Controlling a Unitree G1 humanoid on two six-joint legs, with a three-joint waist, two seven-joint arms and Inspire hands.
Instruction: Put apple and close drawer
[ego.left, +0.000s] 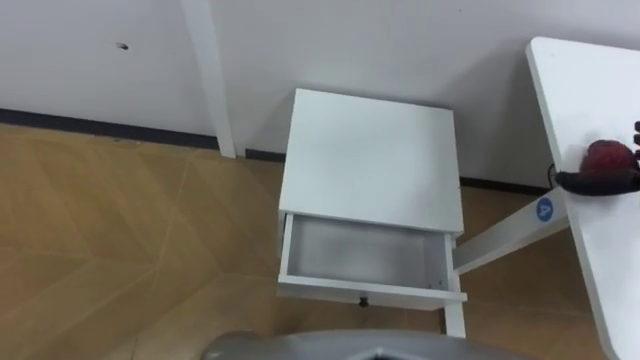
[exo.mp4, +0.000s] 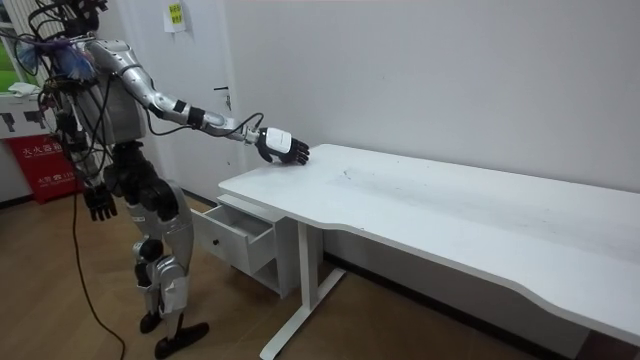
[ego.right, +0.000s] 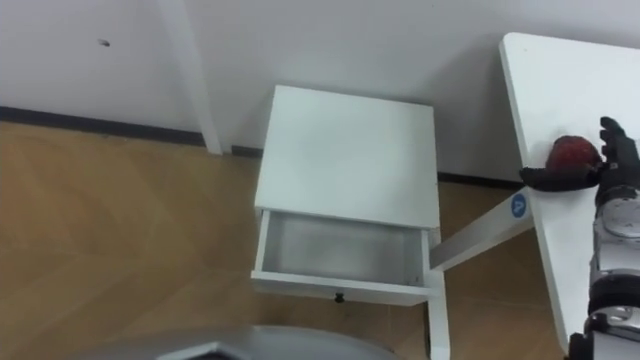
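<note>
White desk along the wall. Robot stands at its end, facing a low white cabinet. Cabinet's drawer is pulled open. Right hand reaches out over the desk corner, thumb and fingers open beside the red apple, which sits on the desktop. Left hand hangs by the hip; it is open.

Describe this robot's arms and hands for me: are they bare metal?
Mostly. The right arm is shiny silver, with black sections toward the wrist. The right hand has black fingers and a white plate on its back. The left hand is black as well.
</note>
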